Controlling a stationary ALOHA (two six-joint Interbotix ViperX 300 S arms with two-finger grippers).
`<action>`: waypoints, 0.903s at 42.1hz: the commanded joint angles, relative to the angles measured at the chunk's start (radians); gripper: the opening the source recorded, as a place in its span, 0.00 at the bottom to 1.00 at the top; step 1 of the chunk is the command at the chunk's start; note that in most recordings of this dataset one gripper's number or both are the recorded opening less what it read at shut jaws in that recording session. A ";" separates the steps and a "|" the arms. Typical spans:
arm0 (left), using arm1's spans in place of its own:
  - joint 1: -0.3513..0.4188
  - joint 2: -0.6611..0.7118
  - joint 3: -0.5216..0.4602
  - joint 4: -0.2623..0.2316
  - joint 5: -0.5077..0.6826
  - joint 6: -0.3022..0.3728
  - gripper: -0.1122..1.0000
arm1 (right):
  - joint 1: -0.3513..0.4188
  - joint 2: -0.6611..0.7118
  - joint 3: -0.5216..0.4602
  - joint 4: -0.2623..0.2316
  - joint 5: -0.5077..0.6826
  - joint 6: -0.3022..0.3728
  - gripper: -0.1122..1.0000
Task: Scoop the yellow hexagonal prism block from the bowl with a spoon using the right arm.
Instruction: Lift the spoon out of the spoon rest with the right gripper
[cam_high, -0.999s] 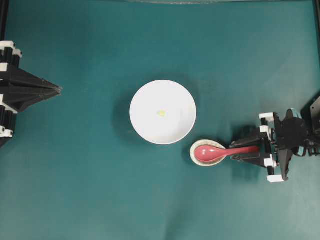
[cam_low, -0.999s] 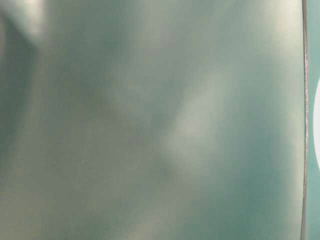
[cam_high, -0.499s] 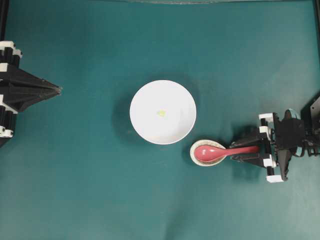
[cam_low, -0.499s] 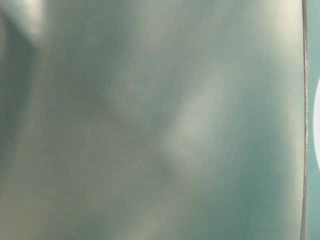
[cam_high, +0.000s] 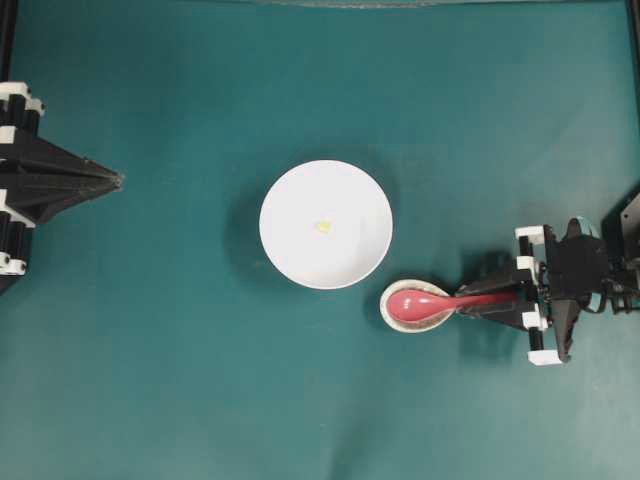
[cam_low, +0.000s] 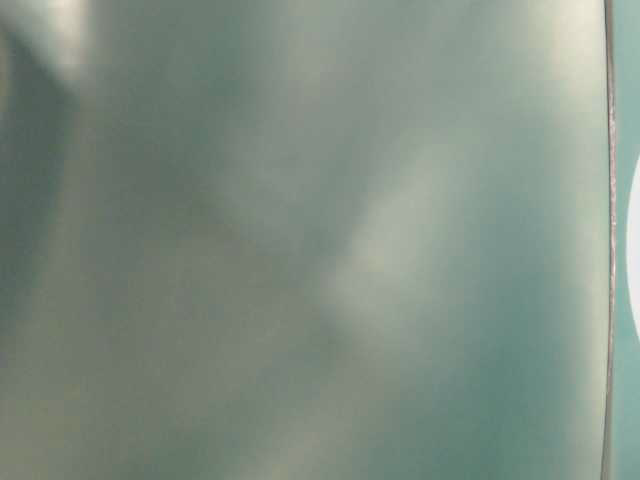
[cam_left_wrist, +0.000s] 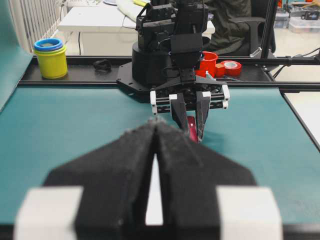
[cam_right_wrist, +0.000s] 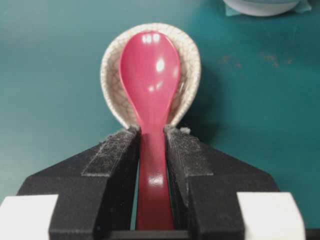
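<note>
1. while the spoon (cam_right_wrist: 151, 75) lies with its scoop in the small speckled spoon rest (cam_right_wrist: 189, 70), its handle is seen between the two fingers of the right gripper (cam_right_wrist: 151, 150), and both pads seem to touch its sides.
2. the handle looks to be pinched by that gripper, but how hard it is squeezed cannot be told.
3. the spoon is shiny and smooth, so it is judged to be hard, stiff and slippery; it could turn or slide in the pads if it is held too softly.
4. the straight handle is thought to be the best place to hold, close to its end, so the deep scoop is left free.
5. the yellow hexagonal prism block (cam_high: 322, 227) is seen near the middle of the bowl (cam_high: 290, 190), and the bowl stands on the tabletop (cam_high: 180, 360) just beside the spoon rest.
6. the block is tiny and likely very light, so it may be pushed around on the smooth bowl before it is picked up.
7. the left gripper (cam_high: 116, 181) is closed on nothing and is kept well apart from the bowl.
</note>
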 joint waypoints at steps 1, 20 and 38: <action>-0.002 0.006 -0.015 0.003 -0.005 0.002 0.10 | 0.003 -0.017 -0.006 0.005 -0.011 -0.002 0.31; -0.002 0.005 -0.015 0.003 0.020 0.002 0.10 | -0.067 -0.408 -0.067 0.005 0.333 -0.110 0.31; -0.003 0.009 -0.015 0.008 0.026 0.005 0.10 | -0.408 -0.670 -0.339 -0.005 1.135 -0.296 0.31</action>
